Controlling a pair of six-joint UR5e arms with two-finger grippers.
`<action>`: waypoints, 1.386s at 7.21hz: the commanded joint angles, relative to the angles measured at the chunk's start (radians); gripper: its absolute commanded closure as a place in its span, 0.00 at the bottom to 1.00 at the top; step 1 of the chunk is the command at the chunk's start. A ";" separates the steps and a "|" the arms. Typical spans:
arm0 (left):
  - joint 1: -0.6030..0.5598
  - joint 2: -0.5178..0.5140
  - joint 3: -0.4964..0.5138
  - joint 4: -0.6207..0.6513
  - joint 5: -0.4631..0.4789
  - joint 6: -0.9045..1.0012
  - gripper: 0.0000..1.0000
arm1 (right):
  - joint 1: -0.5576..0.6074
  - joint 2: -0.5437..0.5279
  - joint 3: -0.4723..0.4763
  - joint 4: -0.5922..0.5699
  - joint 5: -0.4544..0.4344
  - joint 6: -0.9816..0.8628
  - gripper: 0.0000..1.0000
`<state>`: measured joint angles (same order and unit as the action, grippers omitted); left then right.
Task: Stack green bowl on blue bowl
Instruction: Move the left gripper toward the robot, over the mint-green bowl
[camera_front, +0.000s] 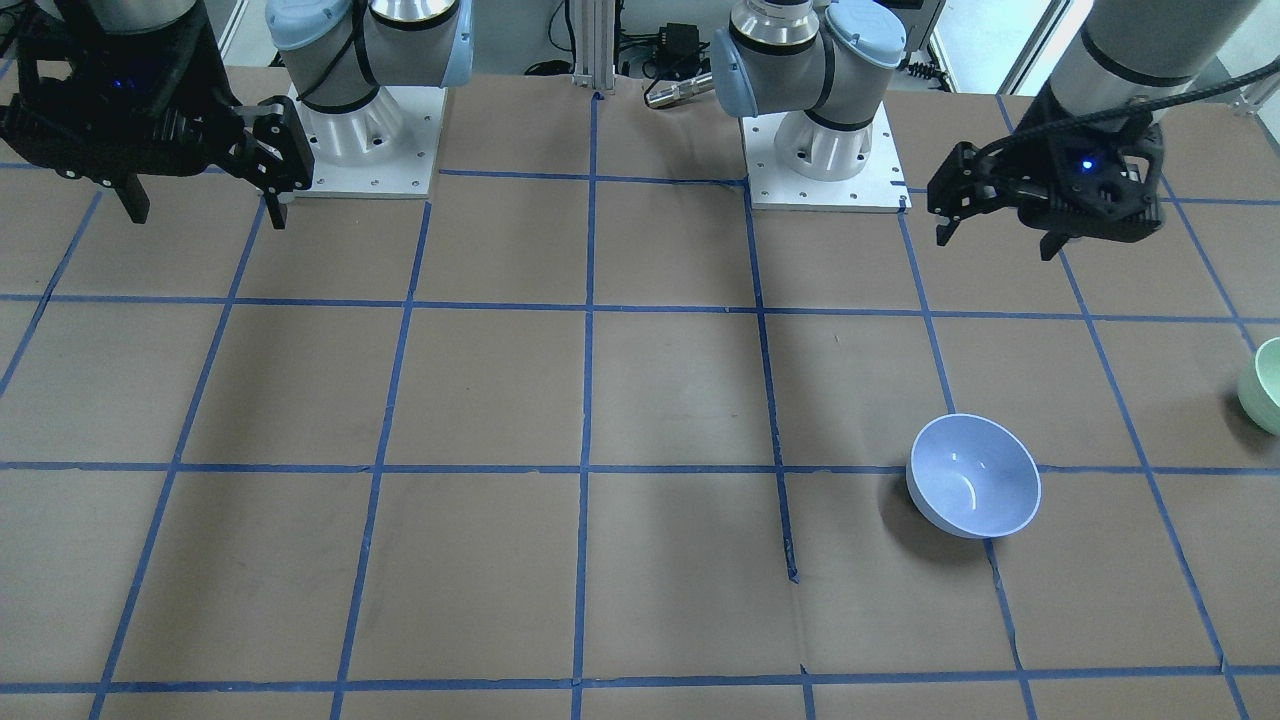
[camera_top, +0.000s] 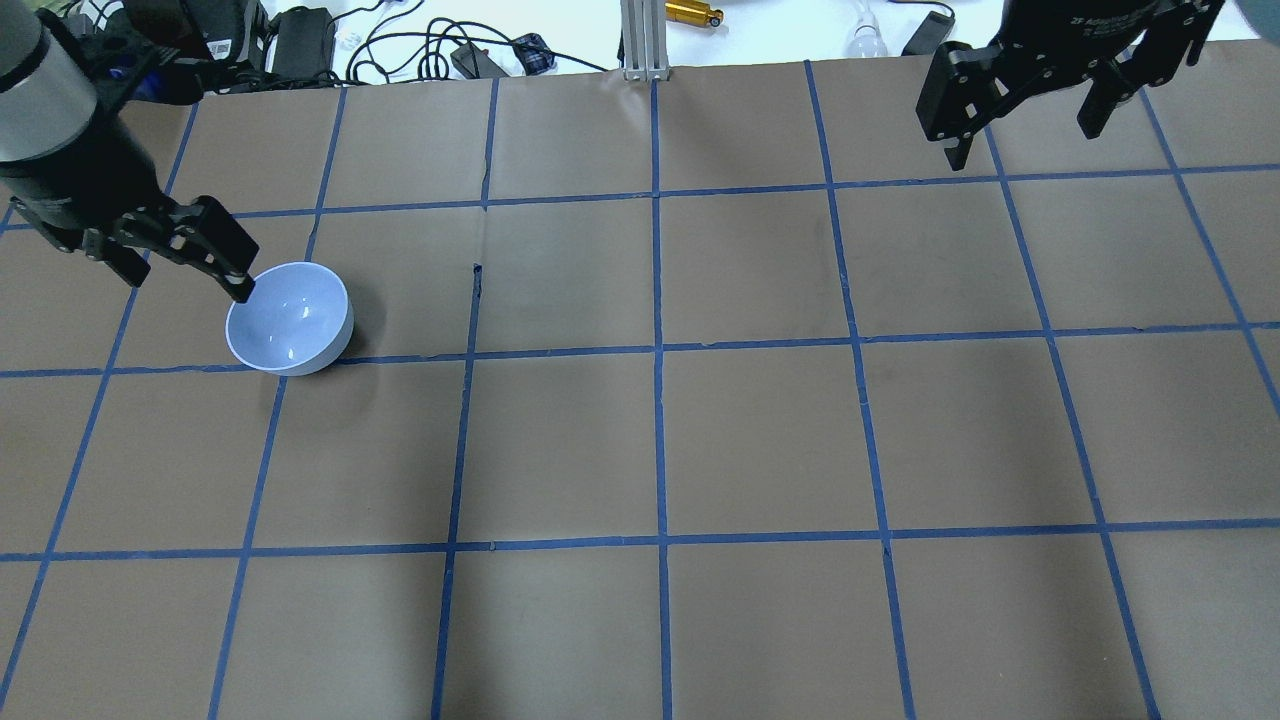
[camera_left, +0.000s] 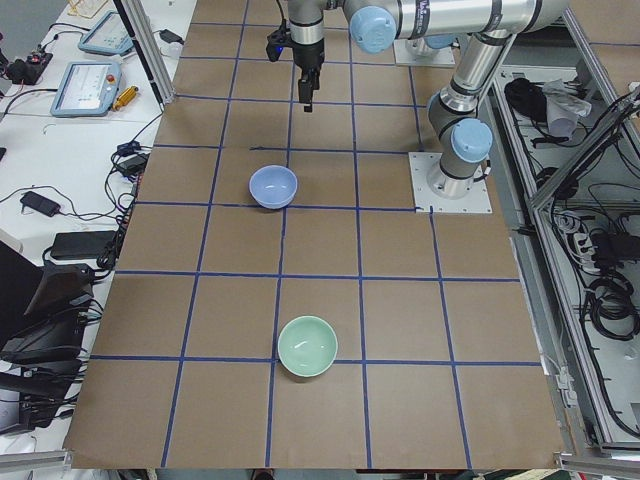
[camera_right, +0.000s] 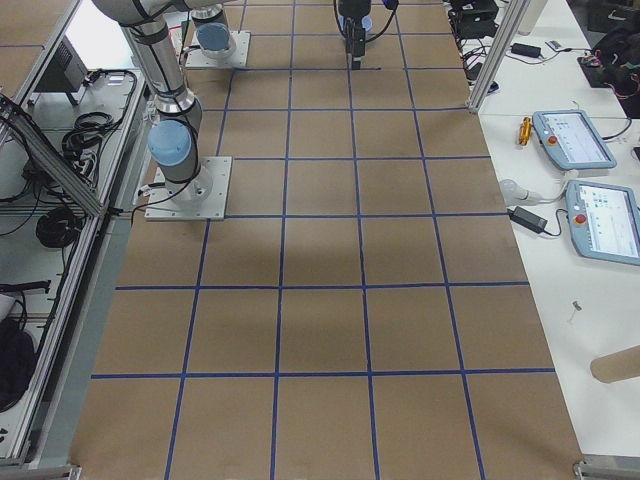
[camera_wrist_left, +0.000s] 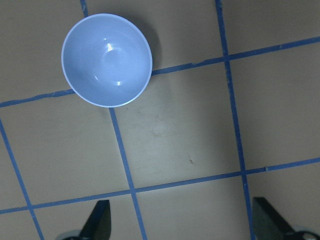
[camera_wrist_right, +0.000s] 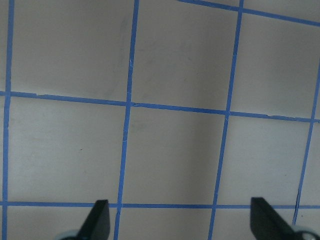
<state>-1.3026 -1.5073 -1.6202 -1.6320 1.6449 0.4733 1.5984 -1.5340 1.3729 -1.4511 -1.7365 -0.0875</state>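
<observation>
The blue bowl (camera_front: 973, 475) stands upright and empty on the table; it also shows in the overhead view (camera_top: 290, 318), the left side view (camera_left: 273, 186) and the left wrist view (camera_wrist_left: 106, 60). The green bowl (camera_left: 307, 345) stands upright near the table's left end, apart from the blue bowl. It is cut off at the front view's edge (camera_front: 1265, 385) and is out of the overhead view. My left gripper (camera_front: 997, 243) is open and empty, hovering above the table on the robot's side of the blue bowl (camera_top: 185, 280). My right gripper (camera_front: 205, 213) is open and empty, far from both bowls (camera_top: 1022, 140).
The table (camera_top: 660, 450) is brown with a grid of blue tape. The two arm bases (camera_front: 360, 140) (camera_front: 825, 150) stand on white plates at its robot side. Cables and devices (camera_top: 450, 50) lie past the far edge.
</observation>
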 joint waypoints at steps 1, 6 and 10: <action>0.145 -0.008 -0.009 0.003 -0.004 0.213 0.00 | 0.000 0.000 0.000 0.000 0.000 0.000 0.00; 0.426 -0.105 -0.015 0.140 -0.001 0.797 0.00 | -0.001 0.000 0.000 0.000 0.000 0.000 0.00; 0.653 -0.195 -0.017 0.232 -0.005 1.135 0.00 | 0.000 0.000 0.000 0.000 0.000 0.000 0.00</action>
<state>-0.7194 -1.6703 -1.6364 -1.4445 1.6407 1.4985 1.5982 -1.5340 1.3729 -1.4511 -1.7365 -0.0874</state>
